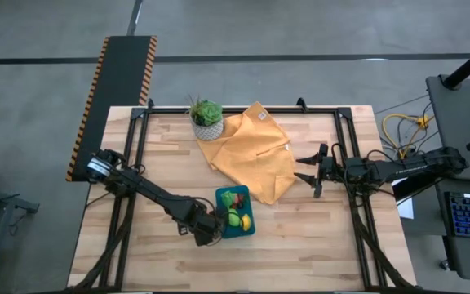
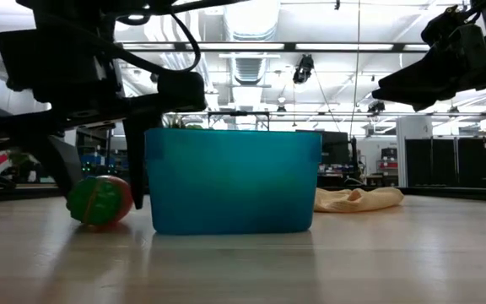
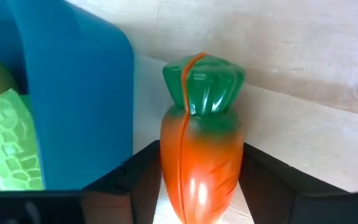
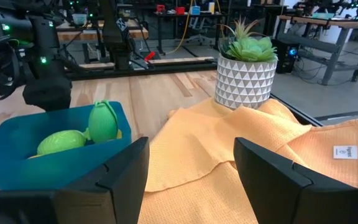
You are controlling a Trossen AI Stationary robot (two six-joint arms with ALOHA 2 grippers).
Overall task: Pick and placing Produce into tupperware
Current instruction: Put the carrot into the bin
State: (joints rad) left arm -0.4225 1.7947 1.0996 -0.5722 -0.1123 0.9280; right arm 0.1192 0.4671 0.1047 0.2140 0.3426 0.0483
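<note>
Surface [image 1: 317, 245]: pale wood slab with a dark frame at its edges, filling the centre of the high view; broad bare wood lies along the lower edge and in the lower right.
Cloth [image 1: 255, 151]: mustard-yellow, crumpled, upper centre of the high view; its lower corner ends near the container's upper rim.
Left arm: enters from the left edge of the high view and runs down-right to the container's left wall.
Right arm: enters from the right edge of the high view; its tool [image 1: 310, 170] hangs just beside the cloth's right edge, fingers spread wide and empty.
Plant [image 1: 207, 118]: green leaves in a white patterned pot, upper centre, touching the cloth's left edge.
Tupperware [image 1: 249, 227]: teal, lower centre of the high view, holding lime-green, yellow and red pieces; bare wood on its right and lower sides.
Left tool [image 3: 201, 186]: low against the container's outer left wall, fingers at medium width flanking the carrot; whether they press it cannot be told.
Carrot [image 3: 197, 149]: orange with a green top, lying on the wood just outside the container.
</note>
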